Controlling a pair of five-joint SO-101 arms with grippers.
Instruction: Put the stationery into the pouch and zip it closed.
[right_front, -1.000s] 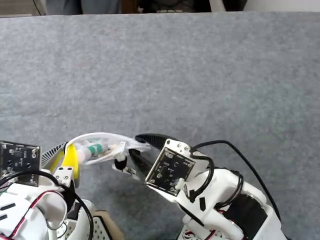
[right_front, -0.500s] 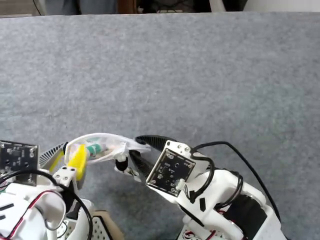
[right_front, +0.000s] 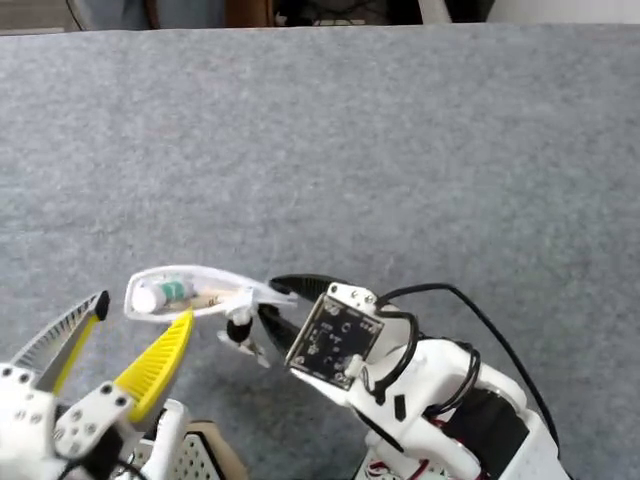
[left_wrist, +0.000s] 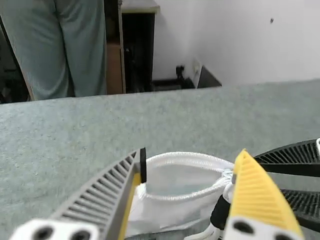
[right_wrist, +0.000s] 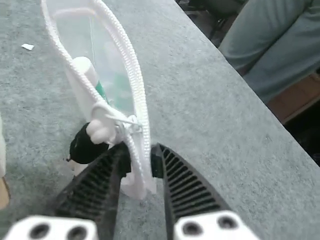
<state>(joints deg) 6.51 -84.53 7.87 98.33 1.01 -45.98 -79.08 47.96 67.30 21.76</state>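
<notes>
A clear pouch (right_front: 205, 290) with a white zipper rim hangs above the grey table. Inside lies a white and green tube (right_front: 165, 294). My right gripper (right_front: 268, 296) is shut on the pouch's end. In the right wrist view the black fingers of the right gripper (right_wrist: 141, 150) pinch the pouch (right_wrist: 107, 70) just beside the zipper pull and its black and white charm (right_wrist: 87, 140). My left gripper (right_front: 143, 310) is open just short of the pouch's other end. The left gripper (left_wrist: 192, 155) has its grey and yellow fingers spread before the pouch (left_wrist: 175, 187).
The grey felt table (right_front: 400, 150) stretches wide and bare toward the far side. A white perforated base with a tan edge (right_front: 205, 455) sits at the near edge between the arms. A person's legs (left_wrist: 60, 45) stand beyond the table's far edge.
My left gripper has let go of the pouch's end, opened wide and drawn back toward the near edge. The right gripper has kept its hold and the pouch has stayed put.
</notes>
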